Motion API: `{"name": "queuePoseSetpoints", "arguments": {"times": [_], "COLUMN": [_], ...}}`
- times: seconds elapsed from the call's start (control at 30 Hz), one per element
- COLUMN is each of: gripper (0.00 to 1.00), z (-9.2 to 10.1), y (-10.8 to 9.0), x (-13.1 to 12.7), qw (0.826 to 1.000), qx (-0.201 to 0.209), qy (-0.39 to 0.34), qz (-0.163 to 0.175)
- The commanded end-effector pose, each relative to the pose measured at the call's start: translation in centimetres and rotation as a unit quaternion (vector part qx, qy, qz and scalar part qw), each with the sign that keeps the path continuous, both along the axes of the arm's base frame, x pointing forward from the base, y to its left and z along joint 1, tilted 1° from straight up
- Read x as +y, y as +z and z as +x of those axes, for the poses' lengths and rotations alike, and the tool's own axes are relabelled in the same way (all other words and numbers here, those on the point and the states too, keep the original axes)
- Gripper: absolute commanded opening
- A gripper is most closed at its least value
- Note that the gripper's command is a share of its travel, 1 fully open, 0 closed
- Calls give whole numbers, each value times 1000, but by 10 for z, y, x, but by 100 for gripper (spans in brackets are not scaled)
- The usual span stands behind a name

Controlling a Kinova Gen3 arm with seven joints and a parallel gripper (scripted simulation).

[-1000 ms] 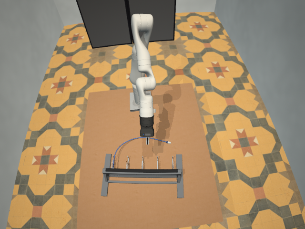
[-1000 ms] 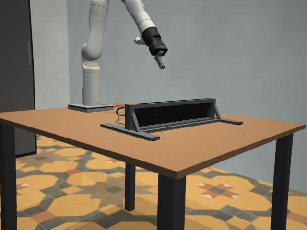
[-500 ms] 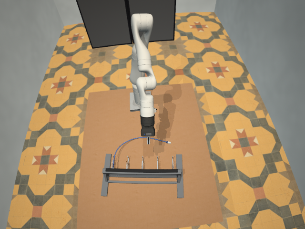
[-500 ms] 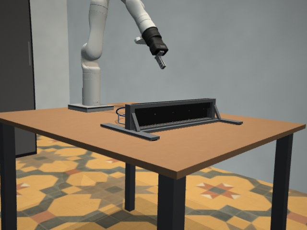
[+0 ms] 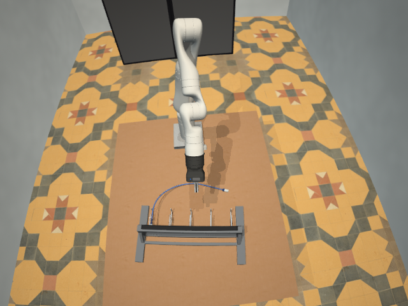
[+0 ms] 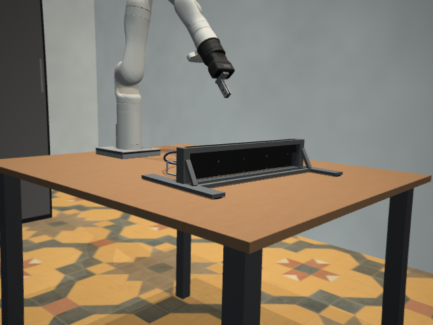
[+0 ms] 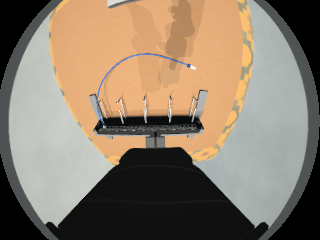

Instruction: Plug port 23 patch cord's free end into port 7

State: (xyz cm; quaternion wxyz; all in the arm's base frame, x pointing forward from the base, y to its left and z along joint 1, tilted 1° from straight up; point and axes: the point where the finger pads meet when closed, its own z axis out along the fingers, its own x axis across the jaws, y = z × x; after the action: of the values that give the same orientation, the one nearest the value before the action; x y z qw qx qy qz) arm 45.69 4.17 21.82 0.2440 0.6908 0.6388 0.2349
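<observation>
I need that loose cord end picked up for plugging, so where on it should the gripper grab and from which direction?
Grip the white plug at the blue cord's free end, probably from above: it lies flat on the table, apart from the rack. The gripper is shut and empty, so it should open first.

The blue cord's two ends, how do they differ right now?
The white-tipped free end of the thin blue patch cord lies loose on the brown wooden table, away from the grey metal rack. The cord's other end runs into the rack's panel at one end. The shut black gripper, high above, holds neither.
</observation>
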Motion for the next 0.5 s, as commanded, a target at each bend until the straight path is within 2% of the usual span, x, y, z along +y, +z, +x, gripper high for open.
{"name": "queuePoseSetpoints", "arguments": {"times": [0.0,0.47], "gripper": [0,0], "z": [1,-1], "y": [1,1], "x": [-6,-35], "qw": [1000,1000], "qx": [-2,-3], "qy": [-2,-1], "qz": [3,2]}}
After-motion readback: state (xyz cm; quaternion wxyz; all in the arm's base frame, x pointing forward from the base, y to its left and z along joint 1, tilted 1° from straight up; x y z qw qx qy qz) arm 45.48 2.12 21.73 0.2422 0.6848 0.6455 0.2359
